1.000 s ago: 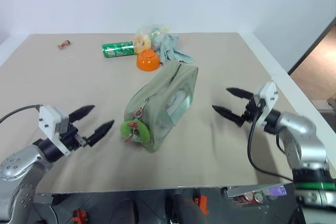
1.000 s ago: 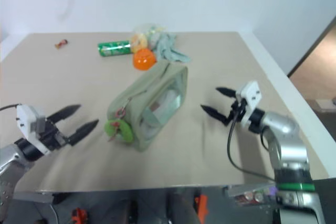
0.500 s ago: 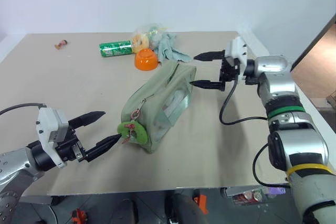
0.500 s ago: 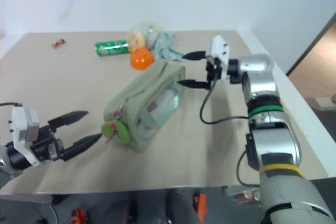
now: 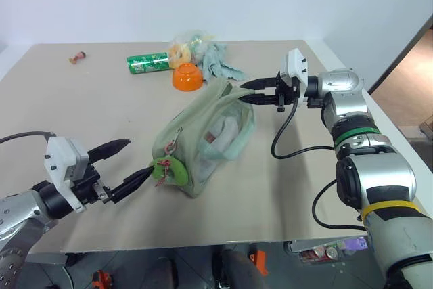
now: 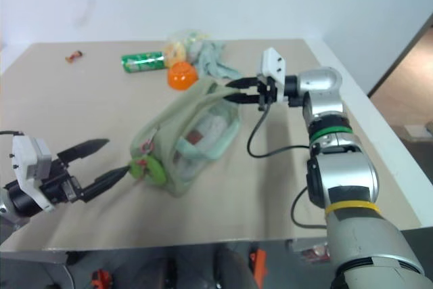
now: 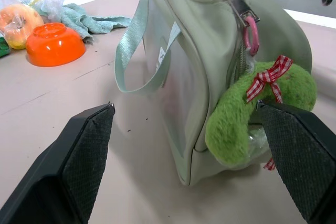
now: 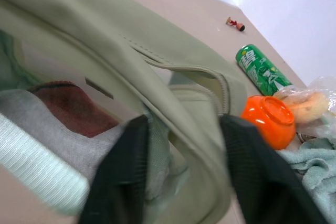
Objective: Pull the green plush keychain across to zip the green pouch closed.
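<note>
Bench point(image 5: 81, 113): I see a beige top with most of its surface bare; the loose items crowd near the far edge.
Green pouch point(image 5: 203, 143): it lies near the middle of the bench, running diagonally from the near-left towards the far-right, its far end pulled up and its clear side window facing me.
Right gripper point(image 5: 258, 93): it reaches in from the right edge side; I see its two black fingers drawn close together, pinching the fabric rim at the pouch's far end, with cloth caught between them in the right wrist view.
Left gripper point(image 5: 128, 162): it sits towards the near-left corner, fingers spread wide, the nearer fingertip touching or just beside the keychain, nothing gripped.
Pale cloth point(image 5: 220, 62): crumpled near the far edge, just beyond the pouch.
Soda can point(image 5: 149, 63): green, on its side near the far edge, left of the bowl.
Orange bowl point(image 5: 189, 77): upside down, between the can and the pouch's far end.
Green plush keychain point(image 5: 169, 171): it hangs at the pouch's near end from a pinkish ring, a red checked bow on it.
</note>
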Available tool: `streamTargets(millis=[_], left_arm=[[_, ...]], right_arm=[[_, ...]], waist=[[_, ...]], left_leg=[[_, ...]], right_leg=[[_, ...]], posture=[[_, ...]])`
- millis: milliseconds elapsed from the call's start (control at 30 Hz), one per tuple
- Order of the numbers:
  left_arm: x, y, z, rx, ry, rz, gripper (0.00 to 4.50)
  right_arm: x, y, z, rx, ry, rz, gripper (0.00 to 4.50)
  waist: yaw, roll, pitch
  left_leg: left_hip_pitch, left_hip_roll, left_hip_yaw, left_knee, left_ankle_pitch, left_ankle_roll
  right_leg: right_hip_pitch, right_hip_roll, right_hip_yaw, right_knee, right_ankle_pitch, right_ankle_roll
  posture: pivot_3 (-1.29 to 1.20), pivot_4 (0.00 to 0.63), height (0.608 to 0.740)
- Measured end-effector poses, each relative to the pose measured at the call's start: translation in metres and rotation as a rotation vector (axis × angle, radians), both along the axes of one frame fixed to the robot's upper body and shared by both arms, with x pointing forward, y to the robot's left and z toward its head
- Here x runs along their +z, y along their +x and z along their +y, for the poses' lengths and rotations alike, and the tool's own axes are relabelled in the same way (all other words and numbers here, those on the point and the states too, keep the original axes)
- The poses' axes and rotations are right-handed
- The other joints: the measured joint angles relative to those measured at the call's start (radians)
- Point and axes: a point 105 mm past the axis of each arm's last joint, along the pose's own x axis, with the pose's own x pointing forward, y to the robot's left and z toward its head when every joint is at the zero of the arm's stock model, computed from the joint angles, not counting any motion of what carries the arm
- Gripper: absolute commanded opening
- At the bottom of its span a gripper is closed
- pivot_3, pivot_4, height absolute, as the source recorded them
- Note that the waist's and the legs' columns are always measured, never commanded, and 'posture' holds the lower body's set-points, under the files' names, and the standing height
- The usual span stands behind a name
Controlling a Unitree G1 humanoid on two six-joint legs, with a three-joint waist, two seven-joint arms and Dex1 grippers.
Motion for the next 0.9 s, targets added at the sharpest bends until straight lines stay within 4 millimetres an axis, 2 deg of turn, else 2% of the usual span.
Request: streamTargets(millis=[33, 67, 333, 533, 667, 900], left_arm=[[0.003, 0.002, 0.000, 0.001, 0.002, -0.014, 4.50], [0.004, 0.003, 0.000, 0.002, 0.003, -0.020, 4.50], [0.012, 0.015, 0.000, -0.002, -0.007, -0.060, 4.50], [0.007, 0.019, 0.002, -0.002, -0.009, -0.039, 4.50], [0.006, 0.023, 0.004, 0.002, -0.003, -0.041, 4.50], [0.004, 0.029, 0.006, 0.000, 0.001, -0.037, 4.50]], right_arm=[[-0.001, -0.001, 0.000, 0.008, -0.010, 0.003, 0.04], [-0.001, -0.001, 0.000, 0.010, -0.013, 0.004, 0.01], [0.000, -0.002, -0.005, 0.003, -0.016, -0.011, 0.01], [0.005, -0.005, -0.015, -0.012, -0.012, -0.049, 0.01], [0.006, -0.017, -0.023, -0.011, -0.007, -0.063, 0.01], [-0.002, -0.051, -0.029, -0.048, 0.022, -0.020, 0.01]], waist=[[0.000, 0.000, 0.000], [0.000, 0.000, 0.000], [0.001, 0.000, 0.000], [0.001, 0.000, 0.000], [0.004, 0.000, 0.000], [0.008, 0.001, 0.001]], left_leg=[[0.000, 0.000, 0.000, 0.000, 0.000, 0.000], [0.000, 0.000, 0.000, 0.000, 0.000, 0.000], [0.000, 0.000, 0.000, 0.000, 0.000, 0.000], [-0.001, 0.000, 0.000, 0.000, 0.000, 0.000], [0.000, 0.000, 0.000, 0.000, 0.000, 0.000], [0.000, 0.000, 0.000, 0.000, 0.000, -0.001]], right_leg=[[0.000, 0.001, 0.000, 0.000, 0.000, -0.001], [0.000, 0.001, 0.000, 0.000, 0.000, -0.001], [0.000, 0.000, 0.000, 0.000, 0.001, -0.001], [0.000, -0.001, 0.000, 0.000, 0.001, 0.000], [0.000, 0.000, 0.000, 0.000, 0.000, 0.000], [-0.001, 0.000, 0.000, 0.001, 0.000, 0.000]], posture=[[0.00, 0.150, 0.740], [0.00, 0.150, 0.740], [0.00, 0.150, 0.740], [0.00, 0.150, 0.740], [0.00, 0.150, 0.740], [0.00, 0.150, 0.740]])
